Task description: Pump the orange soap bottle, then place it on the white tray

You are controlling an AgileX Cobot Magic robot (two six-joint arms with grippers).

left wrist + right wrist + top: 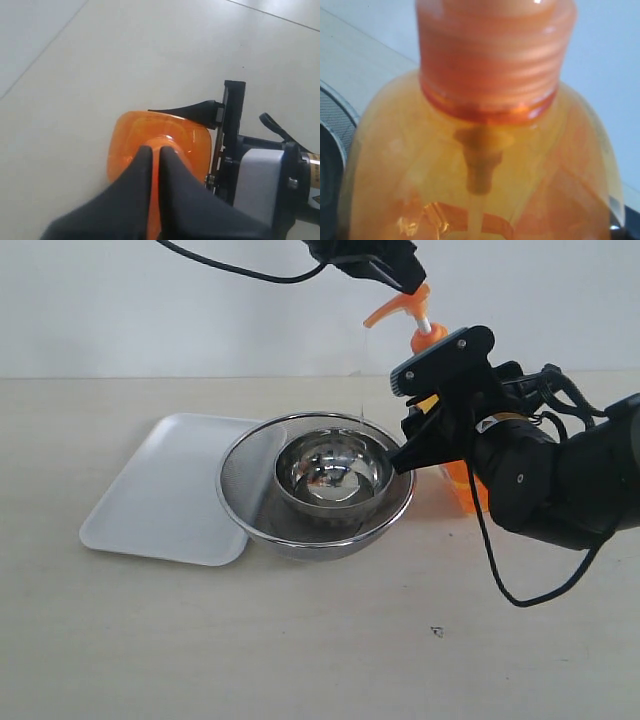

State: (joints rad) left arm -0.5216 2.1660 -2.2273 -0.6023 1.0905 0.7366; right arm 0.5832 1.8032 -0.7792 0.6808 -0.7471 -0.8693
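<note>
Left gripper (154, 148): its two black fingers are drawn almost together on top of the pump head (402, 306). A thin orange strip shows between them. I cannot tell if they pinch the head or only lie on it.
Right gripper (432, 435): it clasps the body of the orange soap bottle (475, 165) from the side. In the left wrist view one black finger (192, 111) lies flat against the wall of the bottle; the other finger is hidden.
Orange soap bottle: there is one. It stands just beside the mesh strainer (245, 475), on the side away from the white tray, and leans towards the strainer. The white stem shows under the pump head. The right arm covers most of the base, so I cannot tell if it rests on the table (300, 640).
Mesh strainer: there is one, round and of steel. It lies between the bottle and the tray, and its edge overlaps the right edge of the tray.
Steel bowl (330, 475): there is one, smaller and shiny, sitting inside the strainer.
White tray (160, 490): there is one, flat on the table on the far side of the strainer from the bottle. It is apart from the bottle.
Cables: there are two black ones. One hangs in a loop under the right arm (520, 590) and one leads away from the left arm (240, 270), above the strainer.
</note>
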